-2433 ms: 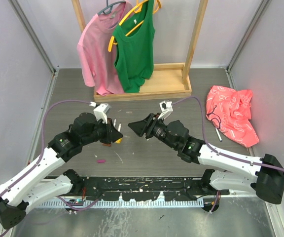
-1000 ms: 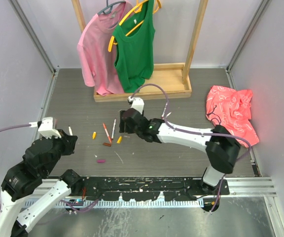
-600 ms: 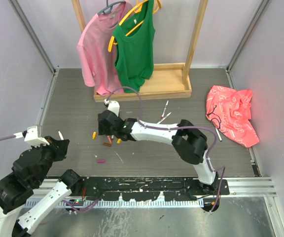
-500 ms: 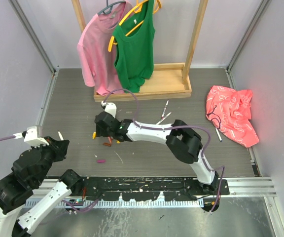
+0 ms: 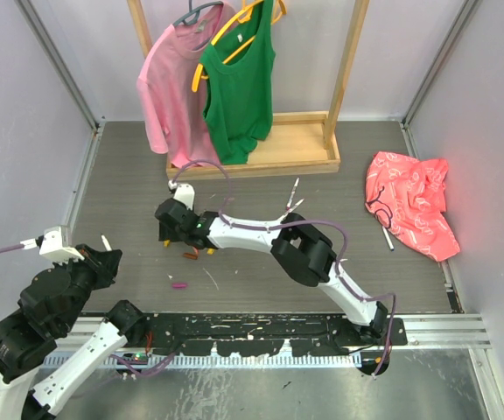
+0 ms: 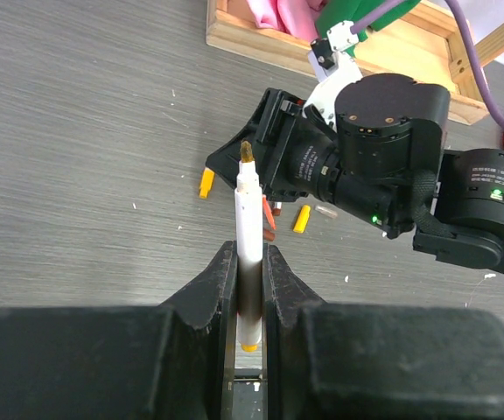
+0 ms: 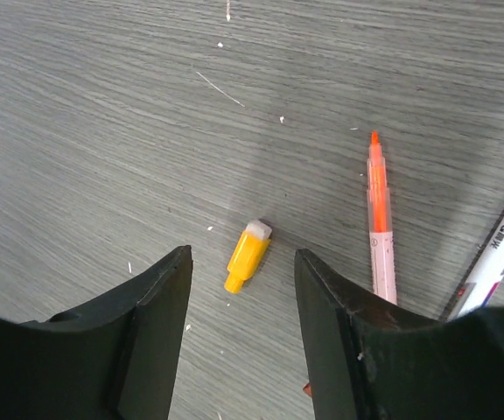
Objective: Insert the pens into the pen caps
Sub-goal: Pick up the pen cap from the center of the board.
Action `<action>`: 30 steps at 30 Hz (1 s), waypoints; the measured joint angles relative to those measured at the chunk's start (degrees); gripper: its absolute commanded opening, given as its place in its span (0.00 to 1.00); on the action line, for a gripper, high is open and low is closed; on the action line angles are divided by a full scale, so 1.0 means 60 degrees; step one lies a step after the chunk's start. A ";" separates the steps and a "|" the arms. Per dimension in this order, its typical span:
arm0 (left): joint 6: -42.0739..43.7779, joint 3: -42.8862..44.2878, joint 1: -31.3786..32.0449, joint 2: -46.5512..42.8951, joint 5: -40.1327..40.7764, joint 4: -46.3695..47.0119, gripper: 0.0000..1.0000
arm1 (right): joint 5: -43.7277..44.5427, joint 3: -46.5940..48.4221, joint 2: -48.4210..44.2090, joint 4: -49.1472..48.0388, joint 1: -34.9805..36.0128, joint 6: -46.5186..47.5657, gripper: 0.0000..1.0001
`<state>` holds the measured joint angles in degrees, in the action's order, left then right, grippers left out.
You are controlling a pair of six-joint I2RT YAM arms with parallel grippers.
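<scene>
Under the right gripper (image 7: 242, 255), an orange cap (image 7: 248, 255)

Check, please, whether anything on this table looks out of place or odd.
Yes. A coral patterned garment lies crumpled at the right of the table, while two other tops hang on the wooden rack. One pen lies beside it, well apart from the rest.

Wooden clothes rack (image 5: 300, 150) at the far edge of the grey table (image 5: 121, 184), with a pink t-shirt (image 5: 175, 87) and a green tank top (image 5: 239, 83) hanging side by side, both on hangers. Crumpled red patterned cloth (image 5: 414, 201) lies on the right, well apart from the rack.
</scene>
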<state>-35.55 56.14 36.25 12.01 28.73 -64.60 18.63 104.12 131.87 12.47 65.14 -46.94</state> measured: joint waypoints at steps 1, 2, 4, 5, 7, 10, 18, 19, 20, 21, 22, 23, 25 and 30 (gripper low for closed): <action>0.0000 0.0000 0.0000 0.0000 -0.0004 0.0004 0.00 | 0.0036 0.0062 0.0069 0.0004 0.0000 -0.0007 0.55; 0.0000 0.0000 0.0000 0.0000 -0.0011 0.0004 0.00 | 0.0069 0.0124 0.0153 0.0011 0.0000 -0.0015 0.54; -0.0004 0.0000 0.0000 0.0000 -0.0011 0.0004 0.00 | 0.0131 0.0255 0.0291 0.0062 0.0000 -0.0022 0.54; -0.0004 0.0000 0.0000 0.0000 -0.0011 0.0004 0.00 | 0.0157 0.0382 0.0393 0.0120 0.0000 -0.0018 0.54; 0.0000 0.0000 0.0000 0.0000 -0.0011 0.0004 0.00 | 0.0193 0.0736 0.0659 0.0251 0.0000 -0.0011 0.54; 0.0000 -0.0004 0.0000 0.0000 -0.0011 0.0004 0.00 | 0.0219 0.1093 0.0943 0.0390 0.0007 -0.0007 0.54; 0.0004 -0.0004 0.0000 -0.0004 -0.0040 0.0004 0.00 | 0.0474 0.1636 0.1344 0.0947 0.0142 0.0025 0.51; 0.0004 -0.0004 0.0000 -0.0004 -0.0047 0.0004 0.00 | 0.0521 0.1687 0.1388 0.0998 0.0160 0.0040 0.50; 0.0004 -0.0004 0.0000 -0.0004 -0.0051 0.0004 0.00 | 0.0539 0.1778 0.1424 0.1075 0.0186 0.0047 0.50; 0.0007 -0.0004 0.0000 -0.0004 -0.0062 0.0004 0.00 | 0.0568 0.1934 0.1497 0.1188 0.0208 0.0073 0.49; 0.0007 -0.0004 0.0000 -0.0004 -0.0076 0.0004 0.00 | 0.0576 0.2044 0.1559 0.1246 0.0222 0.0080 0.48; 0.0007 -0.0004 0.0000 -0.0004 -0.0080 0.0004 0.00 | 0.0608 0.2164 0.1628 0.1304 0.0244 0.0084 0.47; 0.0007 -0.0004 0.0000 -0.0004 -0.0080 0.0007 0.00 | 0.0648 0.2339 0.1719 0.1443 0.0273 0.0109 0.44; 0.0015 -0.0004 0.0000 -0.0004 -0.0084 0.0004 0.00 | 0.0841 0.2801 0.1971 0.1858 0.0339 0.0171 0.38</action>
<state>-35.46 56.12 36.25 11.99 28.23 -64.58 23.68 120.92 143.70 23.62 67.18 -45.91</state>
